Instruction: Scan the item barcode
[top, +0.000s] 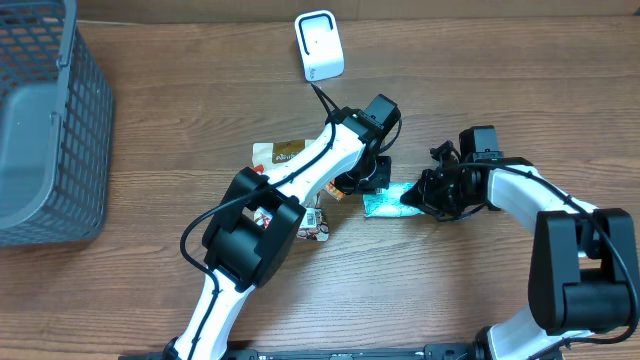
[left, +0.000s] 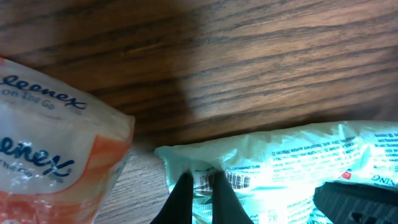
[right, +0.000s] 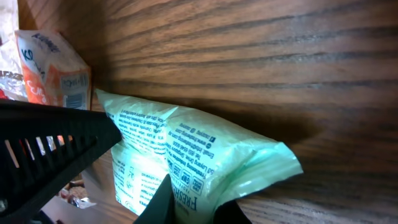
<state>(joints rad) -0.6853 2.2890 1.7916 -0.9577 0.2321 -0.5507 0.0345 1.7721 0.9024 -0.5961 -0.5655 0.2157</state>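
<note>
The item is a pale green plastic packet (top: 386, 205) lying on the wooden table between both arms. Its printed barcode (left: 239, 180) shows in the left wrist view. My left gripper (left: 201, 178) is shut on the packet's left edge, its two dark fingers pinching the film beside the barcode. My right gripper (right: 196, 200) is shut on the packet's (right: 186, 140) crimped right end. From above, the left gripper (top: 367, 184) and the right gripper (top: 414, 197) meet over the packet. The white scanner (top: 319, 45) stands upright at the table's back.
A grey mesh basket (top: 50, 130) fills the left side. An orange-and-white Kleenex tissue pack (left: 50, 155) lies just left of the green packet. A brown snack packet (top: 280, 153) and another wrapped item (top: 315, 228) lie beside the left arm.
</note>
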